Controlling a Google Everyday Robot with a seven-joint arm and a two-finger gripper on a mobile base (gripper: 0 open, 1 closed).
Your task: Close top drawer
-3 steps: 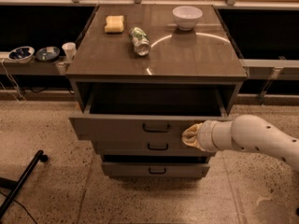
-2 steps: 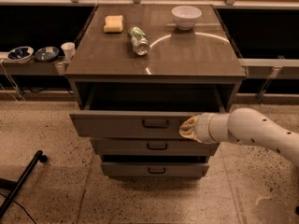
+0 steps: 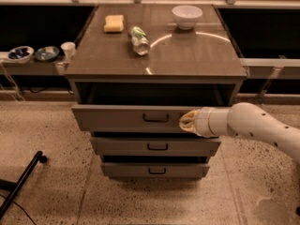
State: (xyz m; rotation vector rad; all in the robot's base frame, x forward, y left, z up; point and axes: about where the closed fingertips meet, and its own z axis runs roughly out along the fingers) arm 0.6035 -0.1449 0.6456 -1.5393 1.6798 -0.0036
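Observation:
The top drawer (image 3: 122,117) is a wide grey-brown wooden drawer, uppermost of three, standing partly pulled out with a dark gap above its front. Its small dark handle (image 3: 155,118) sits at the centre of the panel. My gripper (image 3: 186,121) comes in from the right on a white arm (image 3: 248,125) and rests against the drawer front, just right of the handle.
On the cabinet top (image 3: 187,55) lie a yellow sponge (image 3: 114,23), a lying drink can (image 3: 139,40) and a white bowl (image 3: 187,16). Two lower drawers (image 3: 154,146) sit beneath. Small bowls and a cup (image 3: 68,49) stand on a left shelf. A black stand leg (image 3: 21,184) crosses the floor at left.
The top drawer has slid further in and the opening above it is narrower. My gripper has moved up and inward with the drawer front, staying right of the handle.

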